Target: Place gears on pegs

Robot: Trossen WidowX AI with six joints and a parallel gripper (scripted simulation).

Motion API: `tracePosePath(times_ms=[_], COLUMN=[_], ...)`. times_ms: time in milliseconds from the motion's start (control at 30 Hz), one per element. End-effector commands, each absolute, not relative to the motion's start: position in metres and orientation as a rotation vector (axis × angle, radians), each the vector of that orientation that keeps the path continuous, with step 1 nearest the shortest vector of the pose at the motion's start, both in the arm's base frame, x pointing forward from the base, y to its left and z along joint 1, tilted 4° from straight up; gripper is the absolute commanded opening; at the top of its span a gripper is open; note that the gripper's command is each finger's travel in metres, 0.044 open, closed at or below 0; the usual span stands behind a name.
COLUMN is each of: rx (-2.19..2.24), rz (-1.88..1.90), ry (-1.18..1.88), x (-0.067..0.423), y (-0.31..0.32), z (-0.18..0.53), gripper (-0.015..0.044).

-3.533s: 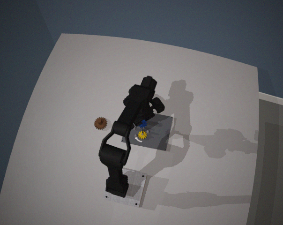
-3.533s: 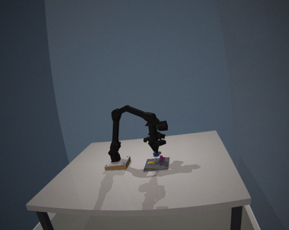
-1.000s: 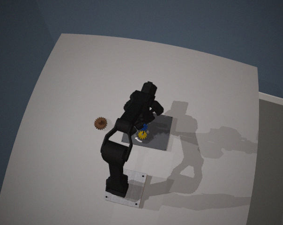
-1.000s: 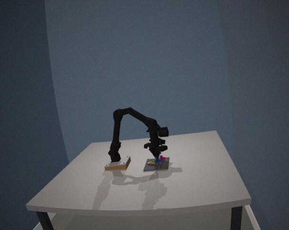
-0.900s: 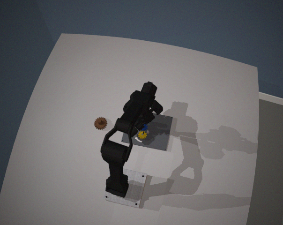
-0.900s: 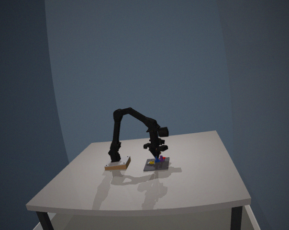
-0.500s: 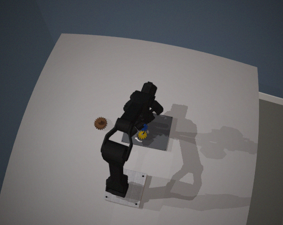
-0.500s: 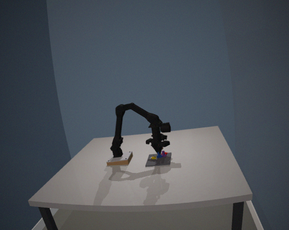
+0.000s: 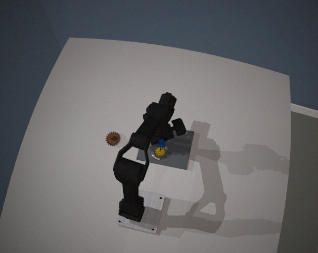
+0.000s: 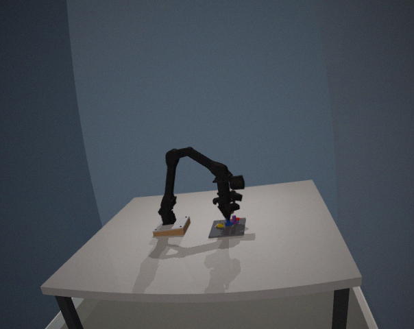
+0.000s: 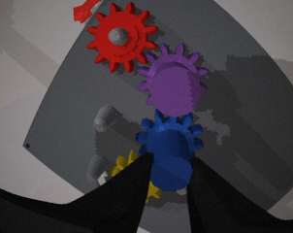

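My gripper is shut on the handle of the blue gear, low over the grey board. The blue gear is between the purple and yellow gears; whether it sits flat on a peg is hidden. A purple gear with a tall handle stands on the board beside the red gear. The yellow gear is partly behind a finger in the wrist view; its stripe cannot be made out. A brown gear stands on the table, off the board.
Two bare pegs, one nearer the red gear and one by the yellow gear, stand on the board. The white arrow curves beside the yellow gear. The red arrow is at the red gear. The arm's base plate is on the table.
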State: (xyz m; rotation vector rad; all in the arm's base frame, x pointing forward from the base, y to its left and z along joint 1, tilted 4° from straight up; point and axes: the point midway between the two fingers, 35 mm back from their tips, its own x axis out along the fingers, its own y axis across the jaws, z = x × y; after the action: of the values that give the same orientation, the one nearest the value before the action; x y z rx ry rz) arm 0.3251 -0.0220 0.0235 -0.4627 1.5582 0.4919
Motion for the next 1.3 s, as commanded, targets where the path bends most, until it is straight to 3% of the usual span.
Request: tracePosePath(times_ms=[0,133,333,800,1167,1267], rx=[-0.444,-0.482,-0.539,-0.633,-0.617,-0.617], rz=[0.472,0.513,0.571,0.669,0.663,0.663], ry=[1.563,1.554,1.539,1.51,1.523,1.523], x=[0.326,0.326,0.326,0.328,0.325,0.325], y=[-0.022,-0.022,-0.021,-0.022,-0.022,-0.022], z=[0.022,0.022,0.024,0.071,0.112,0.112], gripper=[0.0,0.0,0.014,0.014,0.0429,0.044])
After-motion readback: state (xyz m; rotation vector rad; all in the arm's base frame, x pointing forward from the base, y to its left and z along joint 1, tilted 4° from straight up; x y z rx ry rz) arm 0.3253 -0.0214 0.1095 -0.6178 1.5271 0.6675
